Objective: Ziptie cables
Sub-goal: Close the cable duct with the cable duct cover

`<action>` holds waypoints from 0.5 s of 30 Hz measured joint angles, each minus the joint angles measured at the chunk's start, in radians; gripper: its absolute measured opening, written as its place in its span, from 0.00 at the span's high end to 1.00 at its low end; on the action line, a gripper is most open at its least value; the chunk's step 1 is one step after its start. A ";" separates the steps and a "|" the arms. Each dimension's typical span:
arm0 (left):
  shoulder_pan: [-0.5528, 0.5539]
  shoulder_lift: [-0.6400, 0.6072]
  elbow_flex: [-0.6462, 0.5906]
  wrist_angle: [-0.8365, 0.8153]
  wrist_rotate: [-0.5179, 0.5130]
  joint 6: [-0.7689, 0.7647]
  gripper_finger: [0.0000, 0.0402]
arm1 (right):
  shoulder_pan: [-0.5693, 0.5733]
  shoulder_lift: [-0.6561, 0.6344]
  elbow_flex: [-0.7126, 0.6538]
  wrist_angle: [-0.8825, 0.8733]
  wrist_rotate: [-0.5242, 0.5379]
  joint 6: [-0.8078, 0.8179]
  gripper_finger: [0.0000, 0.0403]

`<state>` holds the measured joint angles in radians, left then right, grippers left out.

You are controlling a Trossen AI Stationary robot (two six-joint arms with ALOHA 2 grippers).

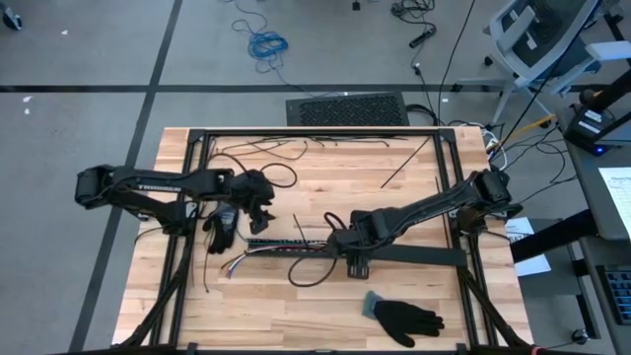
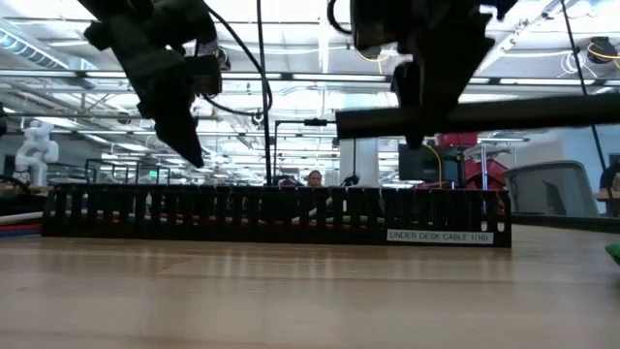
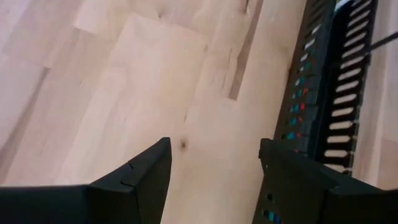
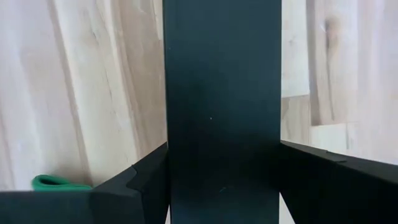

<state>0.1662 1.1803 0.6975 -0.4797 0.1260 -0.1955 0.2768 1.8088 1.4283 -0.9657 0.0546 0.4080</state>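
Left gripper (image 1: 258, 219) hangs spread, empty, just above cables (image 1: 258, 256) lying lengthwise in slotted tray (image 2: 276, 215); right gripper (image 1: 355, 258) pinches flat black strip (image 4: 222, 112).

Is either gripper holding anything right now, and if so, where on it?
The right gripper grips a flat black strip near its left end. The left gripper is open and empty above the table, beside the slotted cable tray.

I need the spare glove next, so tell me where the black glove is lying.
In the high view the black glove lies flat on the wooden table near its front edge, right of centre, just below the right gripper and the flat black strip it holds.
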 joint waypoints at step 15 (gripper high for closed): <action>0.003 -0.050 0.000 0.000 -0.050 -0.010 0.41 | -0.010 0.034 -0.027 0.054 0.028 -0.058 0.46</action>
<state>0.1688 1.1301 0.6975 -0.4797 0.0761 -0.2052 0.2671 1.8423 1.4014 -0.9117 0.0826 0.3503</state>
